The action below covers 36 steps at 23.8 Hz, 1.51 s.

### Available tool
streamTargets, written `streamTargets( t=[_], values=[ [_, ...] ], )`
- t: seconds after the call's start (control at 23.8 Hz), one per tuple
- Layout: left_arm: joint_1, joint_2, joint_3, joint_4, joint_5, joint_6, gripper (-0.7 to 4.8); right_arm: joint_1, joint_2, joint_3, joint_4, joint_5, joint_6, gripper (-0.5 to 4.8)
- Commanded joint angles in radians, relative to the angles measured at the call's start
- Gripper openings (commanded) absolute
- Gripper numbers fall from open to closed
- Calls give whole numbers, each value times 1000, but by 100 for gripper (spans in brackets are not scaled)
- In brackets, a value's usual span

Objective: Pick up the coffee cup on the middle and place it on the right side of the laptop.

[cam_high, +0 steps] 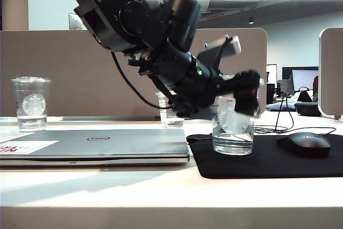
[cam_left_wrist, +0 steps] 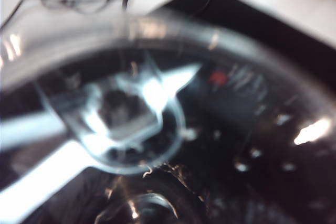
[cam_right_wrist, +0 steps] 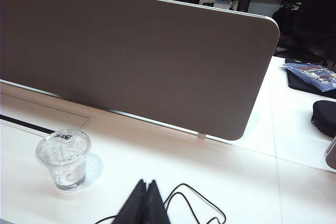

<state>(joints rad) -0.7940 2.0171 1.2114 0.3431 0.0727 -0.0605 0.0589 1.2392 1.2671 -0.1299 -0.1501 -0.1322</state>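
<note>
On mousepad (cam_high: 268, 162), left end effector (cam_high: 241, 97) spread, hiding coffee cup (cam_high: 233, 135); right end effector (cam_right_wrist: 146, 203) together.

Exterior view: we look from low at the desk's front edge, level across the laptop (cam_high: 96, 146) and black mouse mat (cam_high: 268, 162) toward the grey partition (cam_high: 80, 73). Left wrist view: we sit very near above the coffee cup (cam_left_wrist: 157, 114), facing down onto its clear lid, badly blurred; both views share this cup (cam_high: 233, 130) and the mat (cam_left_wrist: 273, 40). Right wrist view: we look from higher up, tilted down past the closed right gripper (cam_right_wrist: 144, 203) toward the partition (cam_right_wrist: 136, 56); it shares the small clear cup (cam_right_wrist: 64, 158) with the exterior (cam_high: 170, 112).
</note>
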Motion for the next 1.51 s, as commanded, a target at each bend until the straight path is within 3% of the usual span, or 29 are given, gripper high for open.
streamTargets(
  t=[0.04,0.46,1.01,1.13,1.22,1.26,1.43,1.51],
  values=[
    [-3,-32,2,-78,-56,0,479,2,-10,5,18,-5,-3,-2],
    [-5,-132,2,-190,-95,2,479,3,-10,5,-7,-5,-2,-2],
    [-40,-239,1,-484,-100,-23,479,3,-47,5,-51,-5,-2,-2],
    [-43,-360,1,-636,-99,-26,479,3,-91,5,-124,-6,-2,-2],
    [-43,-419,1,-666,-98,-26,479,3,-115,5,-175,-6,-2,-2],
    [-43,-457,1,-679,-98,-26,443,3,-127,5,-203,-6,-2,-2],
    [-43,-607,1,-702,-95,-26,162,3,-177,5,-338,-8,4,-2],
    [-43,-669,1,-704,-95,-25,73,3,-199,5,-396,-9,5,-2]
  ],
)
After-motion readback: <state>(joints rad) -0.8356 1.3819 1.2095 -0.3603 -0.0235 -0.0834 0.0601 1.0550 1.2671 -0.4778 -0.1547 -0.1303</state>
